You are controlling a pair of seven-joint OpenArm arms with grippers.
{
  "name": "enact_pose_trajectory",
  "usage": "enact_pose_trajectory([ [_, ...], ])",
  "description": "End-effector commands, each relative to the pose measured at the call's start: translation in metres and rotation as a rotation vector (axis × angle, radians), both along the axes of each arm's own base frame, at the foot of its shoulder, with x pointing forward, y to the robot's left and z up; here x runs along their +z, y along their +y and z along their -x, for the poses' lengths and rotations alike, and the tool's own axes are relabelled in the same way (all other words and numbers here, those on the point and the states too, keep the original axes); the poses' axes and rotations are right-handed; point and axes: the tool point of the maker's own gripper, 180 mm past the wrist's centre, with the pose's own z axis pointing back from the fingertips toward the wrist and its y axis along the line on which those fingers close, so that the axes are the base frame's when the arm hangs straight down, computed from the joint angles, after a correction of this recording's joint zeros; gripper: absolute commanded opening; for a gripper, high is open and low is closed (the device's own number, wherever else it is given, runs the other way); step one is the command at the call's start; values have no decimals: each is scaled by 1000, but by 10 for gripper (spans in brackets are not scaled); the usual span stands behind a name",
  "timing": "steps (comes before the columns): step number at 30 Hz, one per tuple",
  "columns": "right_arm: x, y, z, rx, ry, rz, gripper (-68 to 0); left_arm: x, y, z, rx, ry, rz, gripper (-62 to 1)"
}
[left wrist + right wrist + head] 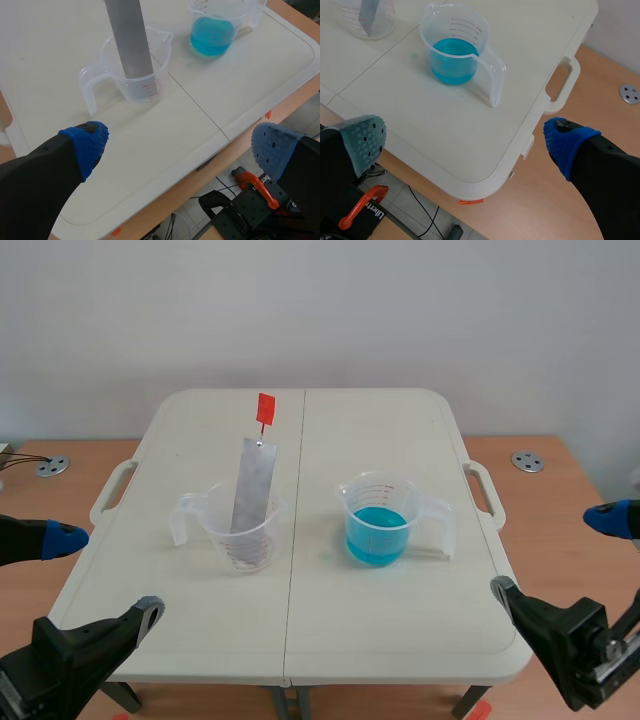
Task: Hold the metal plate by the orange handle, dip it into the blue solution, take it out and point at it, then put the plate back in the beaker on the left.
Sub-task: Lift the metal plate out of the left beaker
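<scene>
Both left gripper (180, 147) and right gripper (466, 139) gape wide, empty, at the side edges of the table (400, 620). The plate (253, 485) stands in a beaker (245, 550).

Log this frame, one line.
left gripper open | right gripper open | metal plate standing in left beaker | blue solution in right beaker

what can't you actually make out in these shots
- Orange handle: in the left wrist view the picture's edge cuts off the metal plate below it; only the scene view shows it.
- Left beaker: in the right wrist view the edge cuts most of it off.
- Scale figures on the right beaker: too small to read in the scene view.
</scene>
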Motion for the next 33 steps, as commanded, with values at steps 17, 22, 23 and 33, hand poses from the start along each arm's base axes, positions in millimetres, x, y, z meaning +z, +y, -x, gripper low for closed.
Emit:
enact_pose_trajectory([
  [17,17,6,-7,17,-73,-39,-14,5,-3,0,-1,-15,24,8],
  [22,17,6,-7,18,-73,-39,-14,5,-3,0,-1,-15,24,-11],
  [23,17,6,-7,18,-74,-39,-14,5,-3,0,-1,-15,24,-16],
  [33,32,20,-8,90,-130,-103,-14,5,-3,0,-1,-15,24,-16],
])
